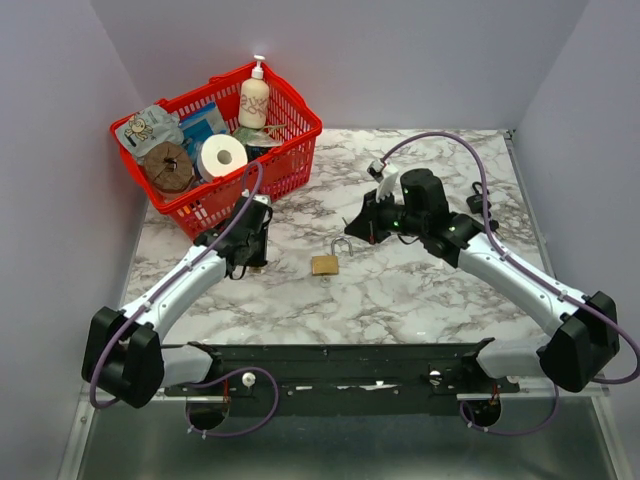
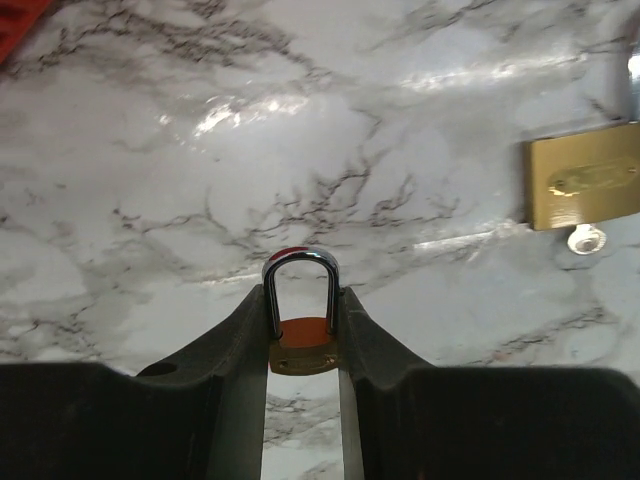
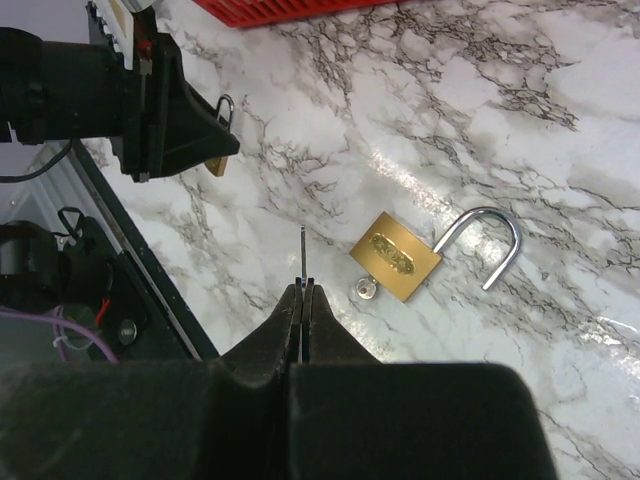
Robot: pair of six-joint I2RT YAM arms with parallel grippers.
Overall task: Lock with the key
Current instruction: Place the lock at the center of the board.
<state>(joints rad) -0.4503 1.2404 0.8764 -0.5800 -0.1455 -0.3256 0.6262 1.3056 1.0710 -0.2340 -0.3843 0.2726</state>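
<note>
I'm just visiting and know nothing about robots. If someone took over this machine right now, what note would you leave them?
Left gripper: shut on a small padlock whose shackle looks closed.
Right gripper: shut on a thin metal strip, probably the key seen edge-on.
Big padlock: lying on the table between the grippers, shackle open. A silver piece sits at its base, too small to identify.
Done: the small padlock and the likely key are gripped.
Left: put the key into a lock and turn it. The big padlock is not yet closed.
</note>
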